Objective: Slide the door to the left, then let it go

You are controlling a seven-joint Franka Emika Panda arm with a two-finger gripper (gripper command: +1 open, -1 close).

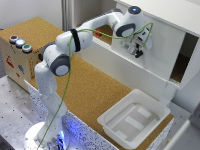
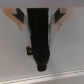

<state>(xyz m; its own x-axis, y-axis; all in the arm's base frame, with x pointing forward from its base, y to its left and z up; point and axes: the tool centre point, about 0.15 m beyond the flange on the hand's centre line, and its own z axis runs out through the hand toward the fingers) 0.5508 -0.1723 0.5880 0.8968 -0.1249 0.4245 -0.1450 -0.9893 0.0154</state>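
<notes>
The door [image 1: 160, 42] is a large flat white panel on the front of the white cabinet [image 1: 165, 12]. It stands partway along its track, with openings showing at both ends. My gripper [image 1: 133, 49] is against the door's face at its end toward the exterior view's left. In the wrist view, the small black handle [image 2: 40, 40] runs between my two fingertips [image 2: 20, 21], which sit tight against its sides. The gripper [image 2: 40, 19] is shut on the handle. In the exterior view the handle is partly hidden behind the gripper.
A white plastic tray [image 1: 135, 120] lies on the cork tabletop [image 1: 90, 85] below the cabinet. A cardboard box with coloured buttons [image 1: 17, 50] stands at the exterior view's left. The cabinet's dark opening [image 1: 181, 62] is at the exterior view's right.
</notes>
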